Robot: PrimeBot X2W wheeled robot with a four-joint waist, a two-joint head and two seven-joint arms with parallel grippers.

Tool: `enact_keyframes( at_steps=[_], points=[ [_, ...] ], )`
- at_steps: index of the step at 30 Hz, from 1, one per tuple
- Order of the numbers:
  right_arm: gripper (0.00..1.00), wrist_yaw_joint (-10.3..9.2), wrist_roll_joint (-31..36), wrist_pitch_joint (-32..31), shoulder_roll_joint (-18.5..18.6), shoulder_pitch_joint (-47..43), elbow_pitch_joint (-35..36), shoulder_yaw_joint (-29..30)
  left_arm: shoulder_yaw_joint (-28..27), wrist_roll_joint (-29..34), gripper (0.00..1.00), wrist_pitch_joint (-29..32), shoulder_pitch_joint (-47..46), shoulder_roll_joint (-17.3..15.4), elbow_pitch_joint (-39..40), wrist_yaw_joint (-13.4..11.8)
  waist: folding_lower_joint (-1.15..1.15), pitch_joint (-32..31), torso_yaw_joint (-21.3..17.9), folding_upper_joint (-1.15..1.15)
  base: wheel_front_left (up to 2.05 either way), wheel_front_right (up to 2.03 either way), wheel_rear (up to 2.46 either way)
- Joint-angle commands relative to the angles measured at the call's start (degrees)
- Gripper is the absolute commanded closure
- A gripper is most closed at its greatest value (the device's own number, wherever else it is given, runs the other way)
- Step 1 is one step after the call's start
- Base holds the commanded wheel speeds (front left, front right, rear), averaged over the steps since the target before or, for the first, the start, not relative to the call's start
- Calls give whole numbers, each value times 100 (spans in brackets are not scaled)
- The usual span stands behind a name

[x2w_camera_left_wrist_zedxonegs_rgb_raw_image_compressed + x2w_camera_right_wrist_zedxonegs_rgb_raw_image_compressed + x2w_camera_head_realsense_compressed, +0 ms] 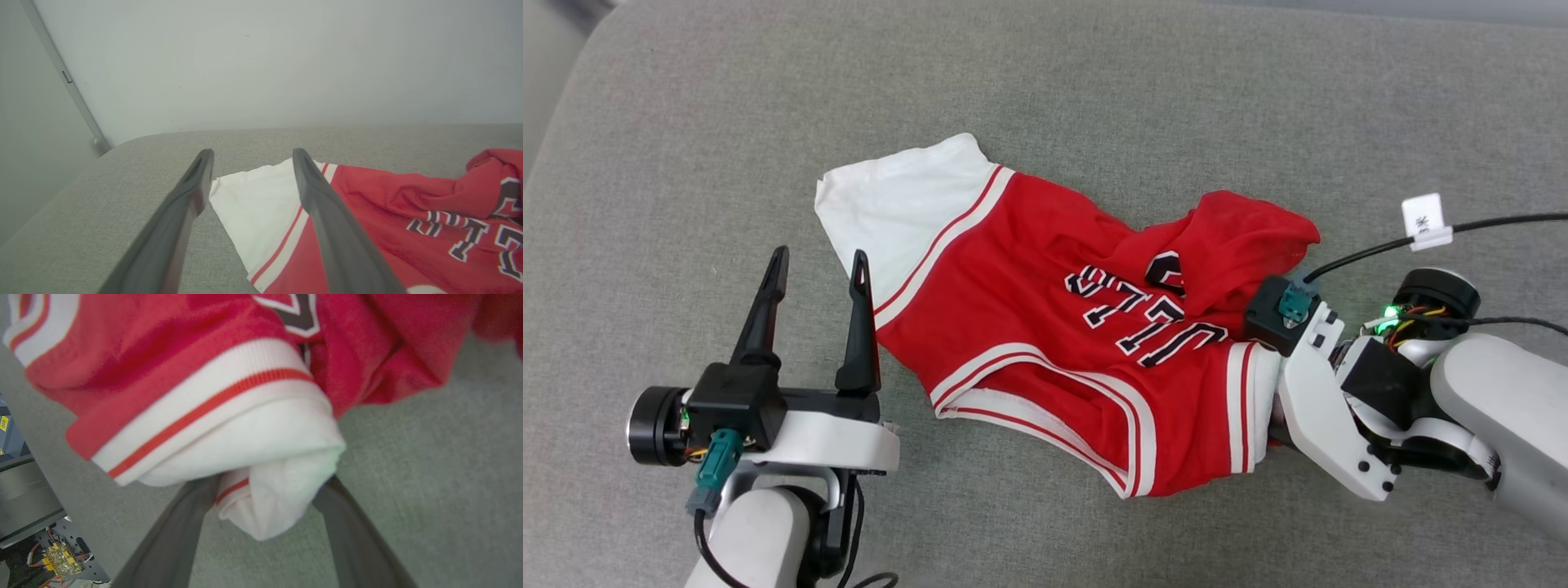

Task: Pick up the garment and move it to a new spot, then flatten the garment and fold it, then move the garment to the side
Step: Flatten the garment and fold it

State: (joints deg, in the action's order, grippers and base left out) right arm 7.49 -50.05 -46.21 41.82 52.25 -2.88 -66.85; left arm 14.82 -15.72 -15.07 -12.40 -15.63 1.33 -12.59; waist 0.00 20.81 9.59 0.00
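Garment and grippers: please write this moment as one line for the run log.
garment: crumpled on grey cushion | left gripper: open, by white sleeve | right gripper: open, other sleeve between its jaws

Head cam looks down on the grey cushion (1094, 82), garment (1029, 327) dead centre. Left wrist cam sits low at 8 o'clock, facing the wall (286, 61); right wrist cam, 3 o'clock, is jammed against its white sleeve (265, 457). All share the garment.

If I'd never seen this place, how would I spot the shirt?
Look at the big grey cushioned surface: the shirt lies crumpled near its middle. It is bright red against the grey, with white sleeves, red-and-white striped trim and black characters outlined in white.
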Motion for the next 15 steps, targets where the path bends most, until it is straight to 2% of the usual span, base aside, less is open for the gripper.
enact_keyframes(
  at_steps=[1, 3, 4, 5, 10, 15],
  points=[
    [0, -1, -63, 137, -36, 43, -131, -298, -97, 107, 0, -14, -103, 95, -40, 85, 0, 76, 37, 0, 0, 0, 0],
    [0, 0, -68, 308, -20, 86, -161, -479, -181, 187, 0, -14, -105, 174, -87, 178, 0, 85, 19, 0, 0, 0, 0],
    [61, 0, -21, 449, -6, 145, -158, -530, -225, 224, 0, -14, -97, 205, -113, 220, 0, 74, -3, 0, 0, 0, 0],
    [100, 0, 18, 584, 20, 208, -156, -563, -285, 261, 0, -14, -74, 238, -141, 261, 0, 52, -30, 0, 0, 0, 0],
    [100, -2, 82, 1534, 297, 613, -132, -592, -530, 461, 0, -14, 66, 402, -271, 472, 0, -216, -200, 0, 0, 0, 0],
    [100, -3, 71, 2152, 861, 790, -196, -517, -686, 584, 0, -14, 226, 520, -313, 612, 0, -408, -277, 0, 0, 0, 0]
  ],
)
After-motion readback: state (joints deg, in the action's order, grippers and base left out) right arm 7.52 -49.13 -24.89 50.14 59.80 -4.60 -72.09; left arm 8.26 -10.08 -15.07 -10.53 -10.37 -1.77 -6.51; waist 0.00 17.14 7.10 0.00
